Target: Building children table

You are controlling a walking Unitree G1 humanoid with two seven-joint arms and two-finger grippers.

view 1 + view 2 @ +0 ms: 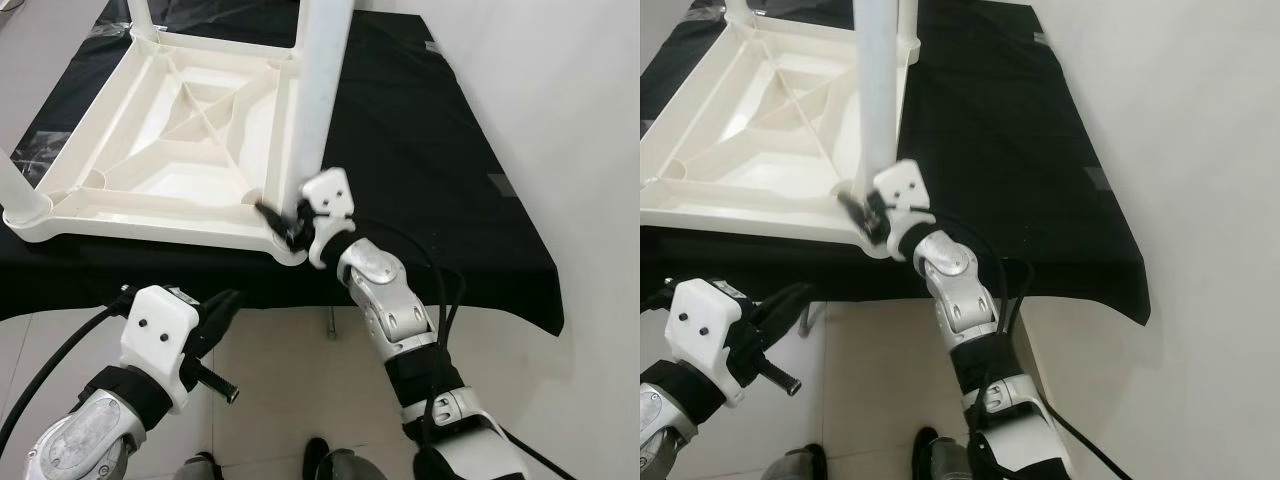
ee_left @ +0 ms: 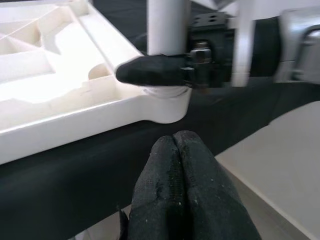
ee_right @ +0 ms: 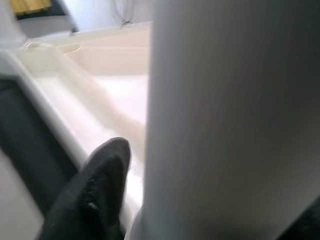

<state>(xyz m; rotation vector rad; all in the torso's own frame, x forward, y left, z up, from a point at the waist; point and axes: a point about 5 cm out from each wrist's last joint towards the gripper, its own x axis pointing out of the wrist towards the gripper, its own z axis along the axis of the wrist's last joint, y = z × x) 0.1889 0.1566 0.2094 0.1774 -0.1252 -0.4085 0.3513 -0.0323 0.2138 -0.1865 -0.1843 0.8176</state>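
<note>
Right pincer [image 1: 290, 225] open around leg [image 1: 322, 90] at frame centre; if unseated in tabletop [image 1: 150, 130] socket, may tip. Left pincer [image 2: 175, 150] pressed together.

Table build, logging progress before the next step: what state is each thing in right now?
Tabletop: upside down on the black cloth, ribbed underside up.
Near-right leg: upright in its corner socket.
Near-left leg: standing in its socket.
Right gripper: open around the near-right leg's base.
Left gripper: fingers shut, empty, low before the table edge.
Black cloth: spread over the work surface, hanging over its edge.
</note>
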